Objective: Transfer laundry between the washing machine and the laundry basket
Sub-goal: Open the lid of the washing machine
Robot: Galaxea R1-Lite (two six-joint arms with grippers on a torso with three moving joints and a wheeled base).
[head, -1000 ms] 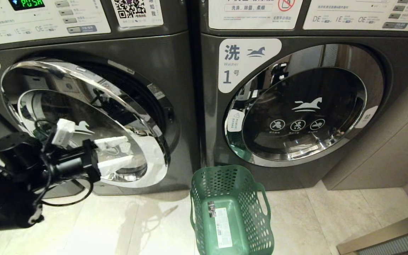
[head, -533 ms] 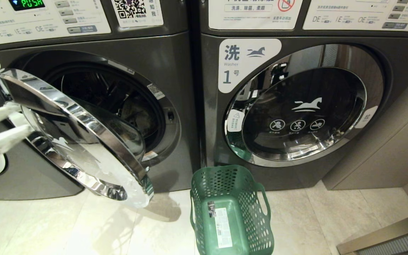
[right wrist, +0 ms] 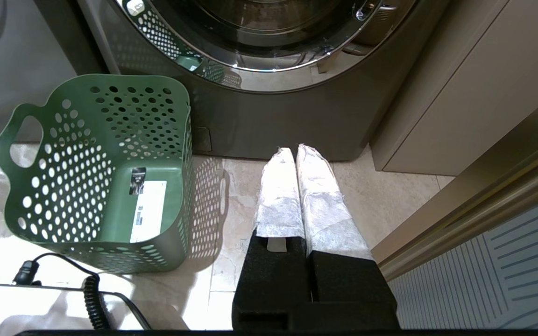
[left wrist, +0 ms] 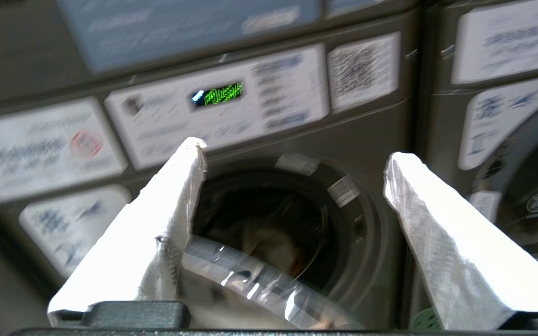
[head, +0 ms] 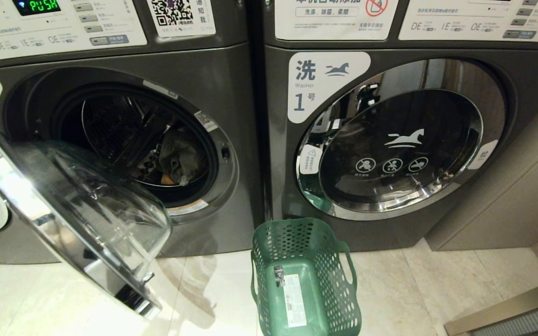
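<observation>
A: Where do the dark grey front-loading washing machine (head: 124, 140) and its round chrome-rimmed glass door (head: 77, 219) stand?
B: The machine is at the head view's left. Its door hangs wide open, swung toward the camera, so the drum is exposed.

A: And the laundry?
B: Dull grey-green cloth (head: 178, 161) with a small orange patch lies inside the drum. The green perforated plastic laundry basket (head: 332, 275) sits on the pale tiled floor (head: 414, 289) in front of the like machine marked "1" (head: 390, 140), holding no cloth.

A: State of each end effector?
B: The left end effector (left wrist: 292, 186), seen only in its wrist view, faces the open drum with its white-wrapped fingers (left wrist: 166, 224) spread wide, holding nothing. The right end effector (right wrist: 297, 163) hangs low beside the basket, fingers pressed together, holding nothing.
</observation>
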